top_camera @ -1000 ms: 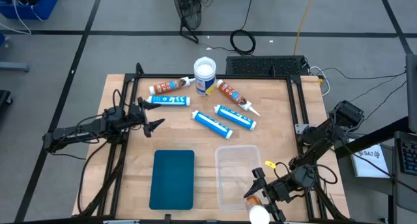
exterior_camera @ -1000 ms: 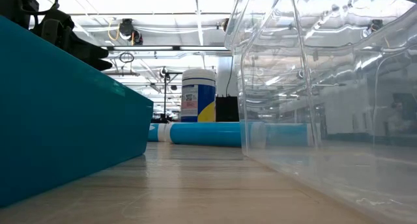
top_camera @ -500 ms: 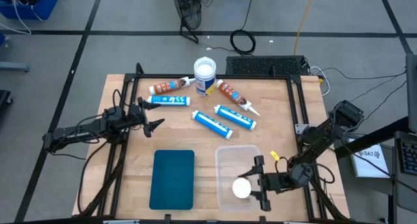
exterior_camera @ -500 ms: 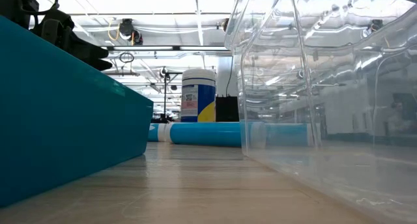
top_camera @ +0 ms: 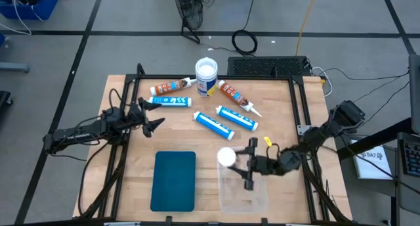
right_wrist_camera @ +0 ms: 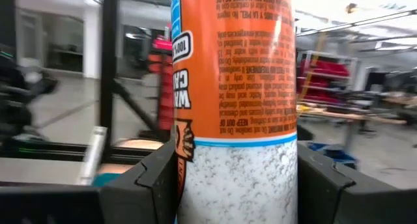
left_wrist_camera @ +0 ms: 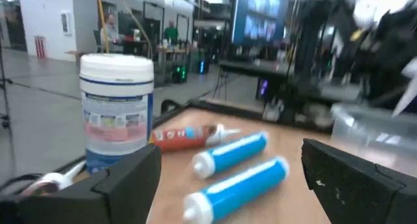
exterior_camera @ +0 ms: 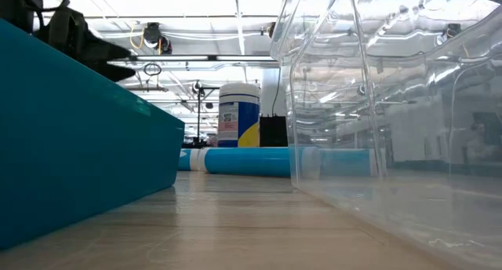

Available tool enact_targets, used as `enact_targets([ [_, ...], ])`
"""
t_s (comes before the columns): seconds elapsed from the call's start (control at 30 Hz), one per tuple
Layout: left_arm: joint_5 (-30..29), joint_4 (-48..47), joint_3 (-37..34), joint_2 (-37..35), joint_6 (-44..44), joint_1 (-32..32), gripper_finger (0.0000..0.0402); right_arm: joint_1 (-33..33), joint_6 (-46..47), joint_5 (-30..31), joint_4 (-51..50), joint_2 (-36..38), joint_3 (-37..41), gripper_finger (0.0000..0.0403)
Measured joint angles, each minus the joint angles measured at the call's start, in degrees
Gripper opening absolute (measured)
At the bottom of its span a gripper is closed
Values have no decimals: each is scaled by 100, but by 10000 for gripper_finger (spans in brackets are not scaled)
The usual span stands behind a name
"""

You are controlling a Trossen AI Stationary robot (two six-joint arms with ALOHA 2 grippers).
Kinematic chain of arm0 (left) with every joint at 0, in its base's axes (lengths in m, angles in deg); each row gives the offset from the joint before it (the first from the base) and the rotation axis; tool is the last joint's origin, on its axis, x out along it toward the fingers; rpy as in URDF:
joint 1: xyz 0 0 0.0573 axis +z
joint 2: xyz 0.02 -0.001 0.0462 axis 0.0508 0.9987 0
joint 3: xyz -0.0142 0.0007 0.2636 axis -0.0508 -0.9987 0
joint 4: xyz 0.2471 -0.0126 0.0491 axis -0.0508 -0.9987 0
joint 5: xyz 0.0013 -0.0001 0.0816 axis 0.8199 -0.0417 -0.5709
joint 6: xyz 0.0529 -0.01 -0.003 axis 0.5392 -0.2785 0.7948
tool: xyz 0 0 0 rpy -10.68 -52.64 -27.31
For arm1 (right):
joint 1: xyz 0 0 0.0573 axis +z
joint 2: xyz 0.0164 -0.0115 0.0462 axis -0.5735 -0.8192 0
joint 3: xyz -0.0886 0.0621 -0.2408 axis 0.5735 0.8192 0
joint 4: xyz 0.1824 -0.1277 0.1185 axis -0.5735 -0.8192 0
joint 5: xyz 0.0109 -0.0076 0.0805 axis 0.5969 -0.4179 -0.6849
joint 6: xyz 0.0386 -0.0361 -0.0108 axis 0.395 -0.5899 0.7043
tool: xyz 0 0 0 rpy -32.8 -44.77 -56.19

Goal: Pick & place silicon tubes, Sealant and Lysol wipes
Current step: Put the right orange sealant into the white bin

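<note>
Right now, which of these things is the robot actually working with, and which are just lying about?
Part of the job:
Lysol wipes
orange tubes
blue tubes
orange can in the right tool
clear bin
teal bin

Just lying about:
floor cables
black keyboard-like panel

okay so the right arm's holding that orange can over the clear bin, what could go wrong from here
The right gripper grips the orange can low on its body, over the far edge of the clear bin. Released there, it may catch the rim and tumble onto the table instead of inside.

The can stands tall above the fingers, so a fast swing might tilt it in the grip.

The left gripper hovers open near the blue tubes, well apart, so a collision seems unlikely.
</note>
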State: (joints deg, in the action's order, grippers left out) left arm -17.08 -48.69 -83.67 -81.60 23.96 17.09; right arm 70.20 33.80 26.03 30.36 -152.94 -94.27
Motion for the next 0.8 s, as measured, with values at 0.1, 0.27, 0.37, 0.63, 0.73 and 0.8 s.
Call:
enact_targets([
  [0.1, 8, 191, 0, 0, -516, 0, 363, -388, -190, -59, -12, -2, 0, 206],
  [0.27, -168, 331, -2, 2, -771, 2, 363, -1033, -622, -69, -45, 52, 0, 206],
  [0.37, -292, 611, -2, 9, -708, 4, 363, -1510, -608, -220, -198, 53, 0, 206],
  [0.63, 868, 2244, 0, 526, -371, -11, 363, -2879, 414, -2259, -631, 49, 2, 206],
  [0.73, 1231, 2534, 0, 714, -892, -11, 363, -3152, 561, -2737, -535, 49, 2, 206],
  [0.8, 1356, 2461, 0, 818, -1116, -11, 363, -3267, 607, -2930, -535, 49, 2, 206],
])
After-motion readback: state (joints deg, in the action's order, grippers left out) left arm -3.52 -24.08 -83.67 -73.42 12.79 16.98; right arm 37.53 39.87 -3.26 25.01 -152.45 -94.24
